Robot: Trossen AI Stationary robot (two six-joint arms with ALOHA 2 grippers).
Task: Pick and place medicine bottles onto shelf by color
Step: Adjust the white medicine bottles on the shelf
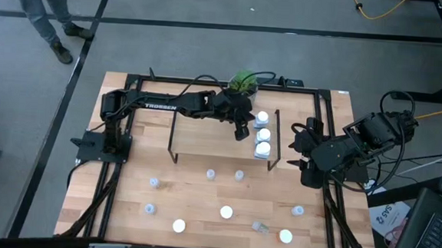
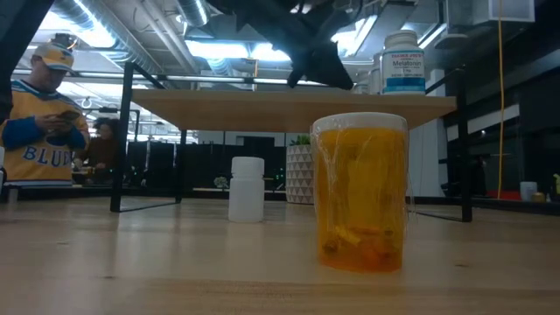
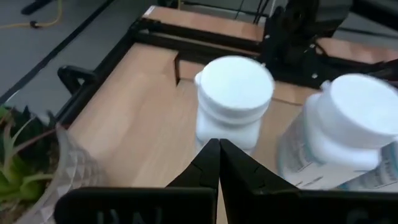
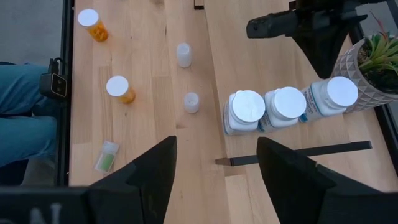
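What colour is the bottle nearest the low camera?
Orange-tinted, with a white cap: the bottle shows best in the low view.

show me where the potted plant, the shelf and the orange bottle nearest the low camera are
potted plant point(image 1: 243, 81), high view, on its green leaves
shelf point(image 1: 213, 127), high view, on a bare part of the wooden board
orange bottle point(image 2: 360, 197), low view, on the middle of its clear orange wall
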